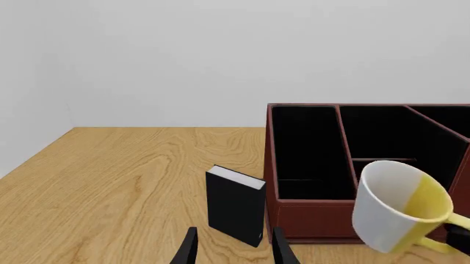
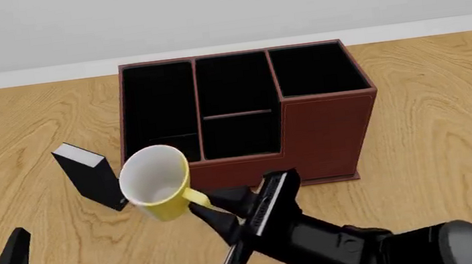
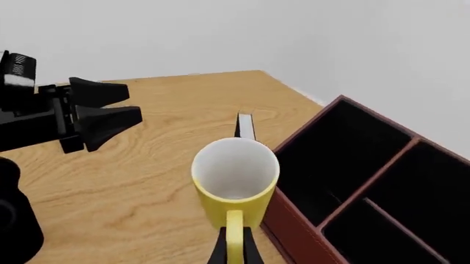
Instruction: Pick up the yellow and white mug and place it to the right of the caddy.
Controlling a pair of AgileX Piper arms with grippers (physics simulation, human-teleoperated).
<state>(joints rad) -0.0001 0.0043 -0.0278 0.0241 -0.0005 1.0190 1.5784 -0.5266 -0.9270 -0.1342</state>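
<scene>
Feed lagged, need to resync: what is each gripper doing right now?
Left gripper: open, jaws apart, holding nothing.
Right gripper: shut on the handle of the yellow and white mug, held off the table.

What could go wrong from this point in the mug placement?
1. The right gripper pinches the yellow and white mug only by its thin handle, with the mug tilted in the air; it may swing or slip out.
2. The mug hangs at the caddy's front left, so carrying it back over into the caddy risks clipping the front wall.
3. The black block stands upright just beside the mug and could be knocked over.
</scene>
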